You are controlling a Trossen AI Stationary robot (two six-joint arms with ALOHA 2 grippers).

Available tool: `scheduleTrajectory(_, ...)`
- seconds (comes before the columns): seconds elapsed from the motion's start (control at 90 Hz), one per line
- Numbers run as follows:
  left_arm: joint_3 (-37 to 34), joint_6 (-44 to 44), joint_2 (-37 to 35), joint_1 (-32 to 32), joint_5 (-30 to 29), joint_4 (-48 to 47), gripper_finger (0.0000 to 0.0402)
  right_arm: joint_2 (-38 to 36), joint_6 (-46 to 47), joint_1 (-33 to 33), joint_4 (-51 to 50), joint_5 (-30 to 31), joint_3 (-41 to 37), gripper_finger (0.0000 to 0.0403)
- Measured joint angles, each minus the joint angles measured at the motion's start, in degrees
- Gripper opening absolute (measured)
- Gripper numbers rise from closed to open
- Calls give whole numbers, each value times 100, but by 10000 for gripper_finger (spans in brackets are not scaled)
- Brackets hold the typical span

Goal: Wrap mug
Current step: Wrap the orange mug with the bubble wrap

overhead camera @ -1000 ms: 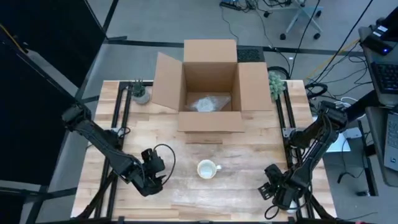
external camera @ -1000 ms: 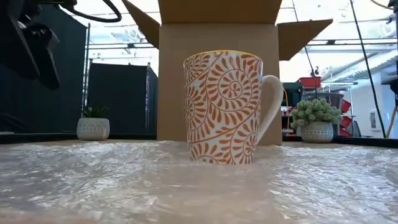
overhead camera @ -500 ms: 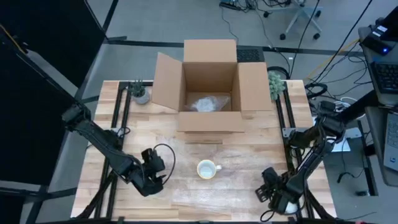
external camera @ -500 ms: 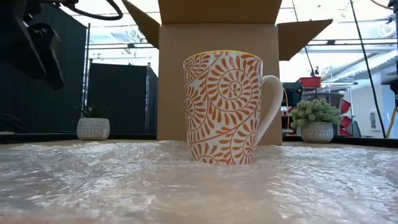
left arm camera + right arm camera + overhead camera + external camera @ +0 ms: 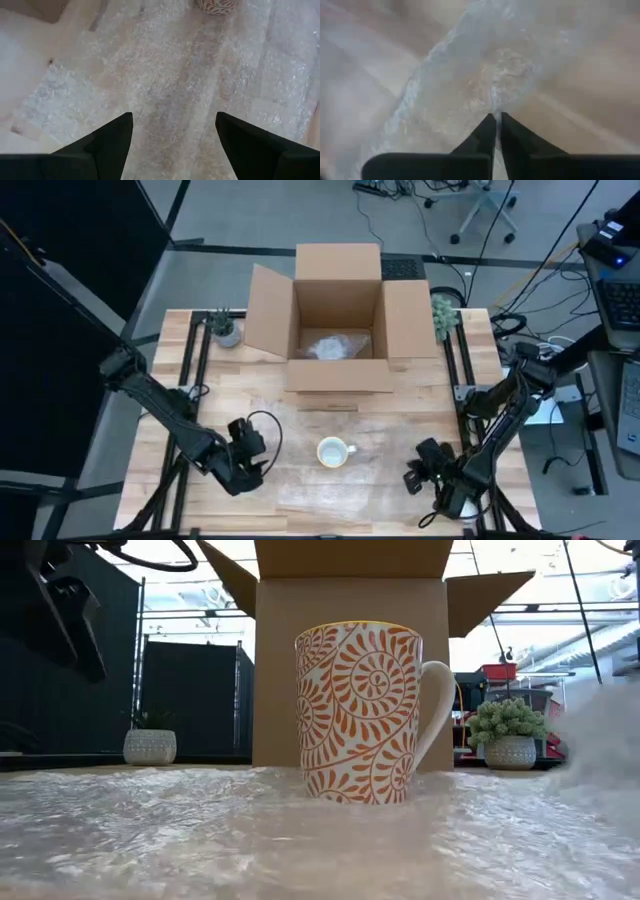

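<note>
Now your right pincer has pinched the bubble wrap edge and lifted it toward the mug; the left pincer waits spread.

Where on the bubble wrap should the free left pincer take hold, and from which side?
Take the bubble wrap by its loose left edge, coming from above on the mug's left. The sheet lies flat, so only an edge is pinchable. The left pincer hangs open there.
</note>
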Motion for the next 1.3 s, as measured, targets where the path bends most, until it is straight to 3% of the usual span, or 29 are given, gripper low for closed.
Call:
scheduleTrajectory(0.111, 0, 9, 0, 45, -2, 9, 273, -13, -638, -265, 524, 658, 0, 14)
scheduleTrajectory(0.244, -1, 152, 1, 98, -2, 115, 273, -13, -1999, -789, 1514, 963, 0, 11)
scheduleTrajectory(0.533, -2, 318, 2, 199, 13, 281, 273, -17, -6271, -2037, 4775, 967, 4, 9)
scheduleTrajectory(0.656, -2, 316, 0, 199, 48, 278, 273, -20, -7474, -2429, 5825, 952, 11, 9)
scheduleTrajectory(0.833, -2, 311, 2, 199, 50, 280, 273, 17, -7873, -2865, 6094, 894, 13, 9)
scheduleTrajectory(0.922, -2, 311, 0, 199, 50, 278, 273, 210, -7848, -3076, 6295, 419, 13, 9)
scheduleTrajectory(1.067, 29, 320, 2, 247, 52, 247, 273, 898, -7987, -3305, 7524, -505, 13, 9)
scheduleTrajectory(1.189, 261, 558, 0, 306, 52, 264, 273, 1442, -8105, -3401, 8483, -865, 16, 10)
scheduleTrajectory(1.3, 485, 896, 0, 382, 45, 265, 273, 1795, -8137, -3468, 8654, -1090, 256, 26)
